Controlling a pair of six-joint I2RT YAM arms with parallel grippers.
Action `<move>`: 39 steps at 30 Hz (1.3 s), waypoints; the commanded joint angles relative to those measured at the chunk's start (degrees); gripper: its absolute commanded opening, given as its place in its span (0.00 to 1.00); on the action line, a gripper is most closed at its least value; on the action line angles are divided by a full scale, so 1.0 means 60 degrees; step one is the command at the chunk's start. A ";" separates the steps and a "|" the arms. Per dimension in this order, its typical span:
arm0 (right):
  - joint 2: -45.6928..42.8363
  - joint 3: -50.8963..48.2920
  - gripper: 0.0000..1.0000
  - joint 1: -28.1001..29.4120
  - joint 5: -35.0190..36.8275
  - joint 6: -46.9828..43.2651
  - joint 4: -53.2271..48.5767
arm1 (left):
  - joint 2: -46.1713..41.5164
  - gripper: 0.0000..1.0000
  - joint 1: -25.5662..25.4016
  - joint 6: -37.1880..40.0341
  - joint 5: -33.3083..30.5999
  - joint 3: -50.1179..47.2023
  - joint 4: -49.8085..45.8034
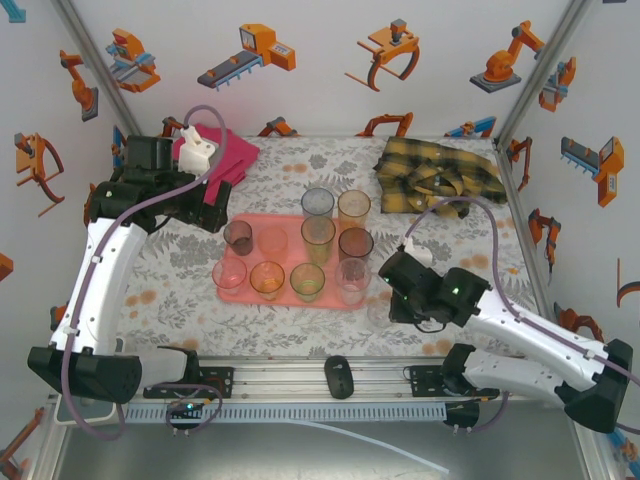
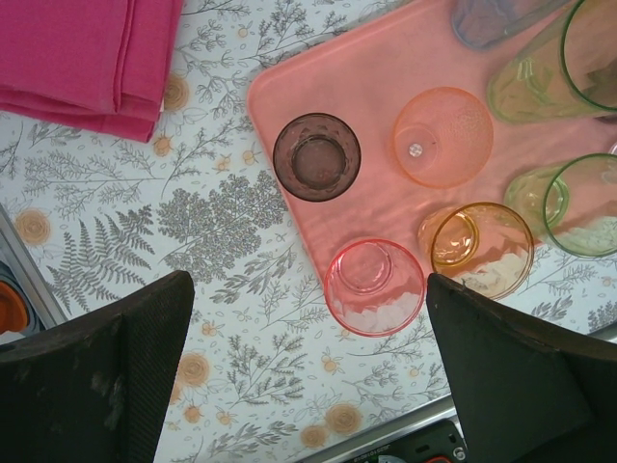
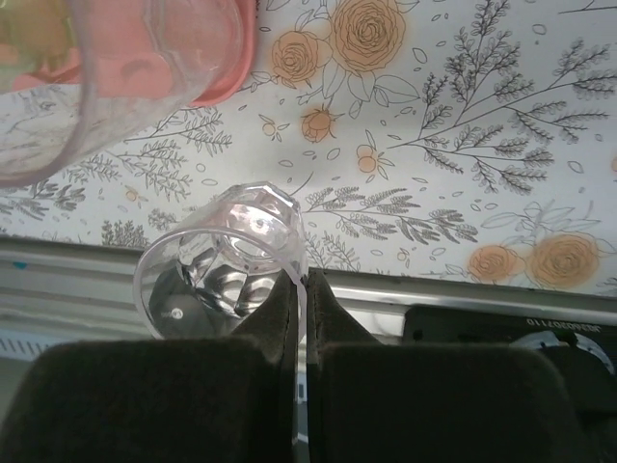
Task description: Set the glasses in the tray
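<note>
The salmon-pink tray [image 1: 283, 222] lies mid-table with several tinted glasses [image 1: 318, 236] standing on it. One clear glass [image 1: 378, 312] sits tilted off the tray's near right corner, and my right gripper [image 1: 390, 298] is shut on its rim. In the right wrist view the rim of that clear glass [image 3: 222, 260] is pinched between the pads of the right gripper [image 3: 307, 285], with the tray's corner [image 3: 229, 75] up left. My left gripper [image 1: 214, 210] hangs open over the table at the tray's left end. In the left wrist view the left gripper [image 2: 308, 323] holds nothing, and a pink glass [image 2: 375, 286] stands ahead of it on the tray [image 2: 371, 92].
A folded magenta cloth [image 1: 228, 157] lies at the back left, also seen in the left wrist view [image 2: 87, 53]. A yellow plaid shirt [image 1: 440, 170] lies at the back right. A metal rail [image 1: 300, 382] runs along the near edge. Walls close in both sides.
</note>
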 commanded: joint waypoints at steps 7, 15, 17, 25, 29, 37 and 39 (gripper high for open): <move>0.1212 0.2973 0.00 0.0032 -0.0630 -0.1671 -0.2345 | -0.0044 0.99 0.0046 0.0000 -0.0707 0.0143 0.0411; 0.2115 0.4850 0.00 0.0034 -0.0980 -0.2522 -0.2963 | 0.0045 0.99 0.0208 -0.0286 -0.0787 0.0024 0.0525; 0.2309 0.5304 0.00 0.0035 -0.1074 -0.2678 -0.2957 | 0.0116 0.99 0.0302 -0.0379 -0.0756 0.0037 0.0525; 0.4170 0.8000 0.00 0.0017 -0.1748 -0.3802 -0.2517 | 0.0271 0.97 0.1062 -0.0805 -0.0422 0.0140 0.0447; 0.5719 0.9932 0.00 -0.0231 -0.2228 -0.4413 -0.2453 | 0.0382 0.97 0.1601 -0.0777 -0.0178 0.0436 0.0167; 0.8609 1.3188 0.00 -0.0606 -0.2493 -0.5407 -0.2466 | 0.0341 0.97 0.2517 -0.1327 0.0603 0.0363 0.0048; 0.9340 1.3983 0.00 -0.0683 -0.2467 -0.5617 -0.2492 | 0.0333 0.97 0.2521 -0.1211 0.0761 0.0194 0.0072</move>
